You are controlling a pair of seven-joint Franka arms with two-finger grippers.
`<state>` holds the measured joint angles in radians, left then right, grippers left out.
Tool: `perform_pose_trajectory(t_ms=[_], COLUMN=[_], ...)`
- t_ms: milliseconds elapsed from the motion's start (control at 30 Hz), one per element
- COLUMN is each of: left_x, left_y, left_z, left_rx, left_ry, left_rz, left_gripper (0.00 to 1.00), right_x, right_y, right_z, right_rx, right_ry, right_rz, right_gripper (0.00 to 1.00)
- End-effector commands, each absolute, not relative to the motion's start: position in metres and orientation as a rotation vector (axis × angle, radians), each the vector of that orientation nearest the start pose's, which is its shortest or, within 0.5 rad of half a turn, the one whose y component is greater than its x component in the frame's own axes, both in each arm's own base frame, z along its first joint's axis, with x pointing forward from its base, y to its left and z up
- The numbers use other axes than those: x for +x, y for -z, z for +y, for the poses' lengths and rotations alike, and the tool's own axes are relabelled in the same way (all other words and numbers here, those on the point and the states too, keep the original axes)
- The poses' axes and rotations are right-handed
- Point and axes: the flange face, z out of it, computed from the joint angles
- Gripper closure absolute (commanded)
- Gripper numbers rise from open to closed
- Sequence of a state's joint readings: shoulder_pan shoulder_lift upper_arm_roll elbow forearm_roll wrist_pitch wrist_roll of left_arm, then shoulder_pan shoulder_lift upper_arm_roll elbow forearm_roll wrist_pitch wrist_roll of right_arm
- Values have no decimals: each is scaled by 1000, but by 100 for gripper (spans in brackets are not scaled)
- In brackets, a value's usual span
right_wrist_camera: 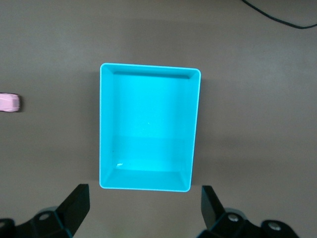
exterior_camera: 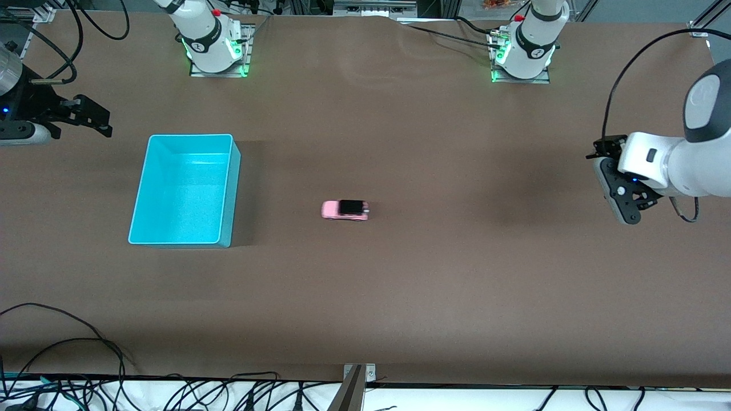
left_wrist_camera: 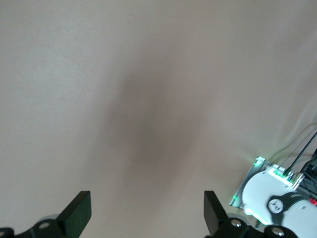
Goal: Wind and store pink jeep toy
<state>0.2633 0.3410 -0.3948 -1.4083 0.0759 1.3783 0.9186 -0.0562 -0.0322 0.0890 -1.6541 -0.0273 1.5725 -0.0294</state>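
Altogether, one pink jeep toy (exterior_camera: pixel 344 210), one turquoise bin (exterior_camera: pixel 184 190), two open end effectors.

A brown table (exterior_camera: pixel 400 285) fills the frame. A turquoise bin (exterior_camera: pixel 140 194) sits on it at middle left, open and empty. The pink jeep toy (exterior_camera: pixel 345 210) rests near the frame's centre, well apart from the bin.

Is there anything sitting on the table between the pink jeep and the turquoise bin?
Nothing visible. Only bare table lies between the pink jeep toy and the turquoise bin, which looks empty inside.
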Motion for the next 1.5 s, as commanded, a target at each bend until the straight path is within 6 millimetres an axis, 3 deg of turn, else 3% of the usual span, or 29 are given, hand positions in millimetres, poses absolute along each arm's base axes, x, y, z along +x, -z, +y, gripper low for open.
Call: perform_pose_trajectory(t_ms=[0, 33, 134, 267, 367, 601, 835, 1002, 1202, 1269, 1335, 1369, 1469], left_x=[603, 595, 590, 587, 585, 582, 577, 572, 570, 565, 571, 577, 587], left_y=[-515, -520, -522, -522, -522, -526, -535, -537, -541, -544, -540, -539, -538], left_z=[-61, -78, -86, -86, -88, -92, -99, -115, -119, -130, -114, -93, -71], left_rx=[-2853, -2887, -2919, -2978, -3022, -3101, -3132, -3128, -3134, -3106, -3129, -3153, -3175], left_ry=[-542, -573, -599, -624, -648, -655, -647, -659, -635, -605, -599, -580, -468], left_rz=[1506, 1403, 1327, 1230, 1184, 1012, 796, 755, 687, 706, 659, 593, 490], left_gripper=[0, 0, 0, 0, 0, 0, 0, 0, 0, 0, 0, 0, 0], right_x=[536, 536, 538, 545, 552, 542, 552, 562, 579, 585, 591, 594, 603], right_y=[-608, -610, -611, -618, -612, -603, -593, -576, -549, -538, -524, -516, -491], right_z=[10, 14, 15, 16, 18, 31, 45, 65, 74, 80, 86, 90, 95], right_rx=[-3161, -3161, -3157, -3155, -3152, -3141, -3127, -2978, -2864, -2812, -2752, -2716, -2608], right_ry=[-114, -100, -90, -63, -85, -210, -193, -192, -174, -165, -168, -170, -182], right_rz=[-63, -87, -106, -118, -138, -216, -303, -677, -967, -1093, -1215, -1281, -1445], right_gripper=[0, 0, 0, 0, 0, 0, 0, 0, 0, 0, 0, 0, 0])
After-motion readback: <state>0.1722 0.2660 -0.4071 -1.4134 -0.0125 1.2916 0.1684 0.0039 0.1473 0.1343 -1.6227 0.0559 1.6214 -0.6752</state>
